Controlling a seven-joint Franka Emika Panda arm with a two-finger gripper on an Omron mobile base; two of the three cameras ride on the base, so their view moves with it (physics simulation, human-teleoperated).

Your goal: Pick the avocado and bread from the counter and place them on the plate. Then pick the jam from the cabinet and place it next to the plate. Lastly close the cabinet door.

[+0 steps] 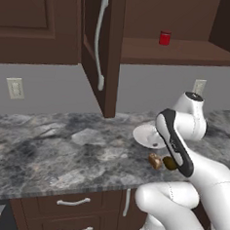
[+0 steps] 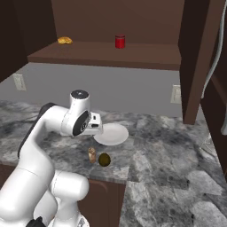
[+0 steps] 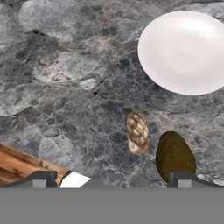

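Dark-green avocado (image 3: 175, 155) lies on grey marbled counter (image 3: 61, 87), bread (image 3: 137, 132) just beside it, white plate (image 3: 186, 51) near and bare. Red jam (image 2: 119, 41) sits on open cabinet shelf (image 2: 133, 56). Gripper (image 3: 111, 179) hovers above, fingers spread wide, holding nothing.

We see our white arm (image 2: 42, 133) rising from the base, bent sharply at the elbow, with the forearm folded back over the shoulder; in the left base view the same arm (image 1: 183, 142) shows its dark-trimmed upper link slanting down and to the right; the wrist sits level, its round dark-capped joint uppermost, and the hand points downward; in the hand view our gripper (image 3: 111, 179) has its jaws spread as wide as they go, one dark fingertip (image 3: 41, 179) at the lower left and the other at the lower right; nothing lies between them; neither fingertip touches anything.
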